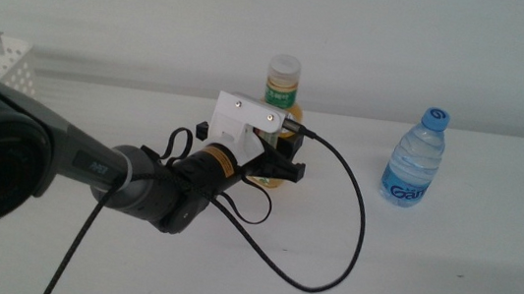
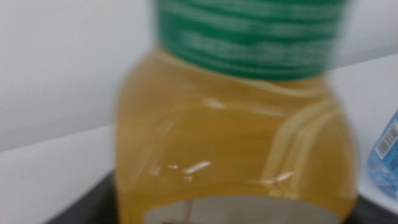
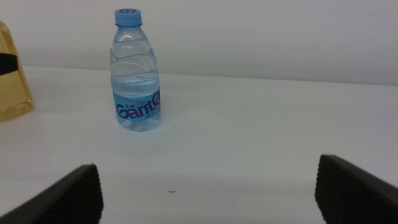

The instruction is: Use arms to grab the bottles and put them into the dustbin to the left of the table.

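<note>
Item 1: squat orange juice bottle with pale cap and green neck label (image 1: pixel 282 92), upright at mid-worktop toward the far edge. The left pincer (image 1: pixel 283 165) sits at its lower body, dark jaws either side, apparently closed on it; contact itself is not clearly shown, though the left wrist view is filled by the amber body (image 2: pixel 236 143), which suggests a low grasp chosen to keep the bottle upright on lifting.

Item 2: clear water bottle with blue cap and blue label (image 1: pixel 414 162), upright, well apart to the right of Item 1, untouched.

Item 3: white perforated plastic basket, the dustbin (image 1: pixel 0 56), at the far left edge, only a corner visible behind the left arm.

Item 4: right pincer (image 3: pixel 208 186), raised near the front, jaws spread wide, empty, facing the water bottle (image 3: pixel 135 74); waiting.

Item 5: plain white worktop (image 1: pixel 447 257). Open surface lies between Item 1 and the dustbin; a black cable (image 1: pixel 357 227) loops loosely beside the left pincer and could drag.
</note>
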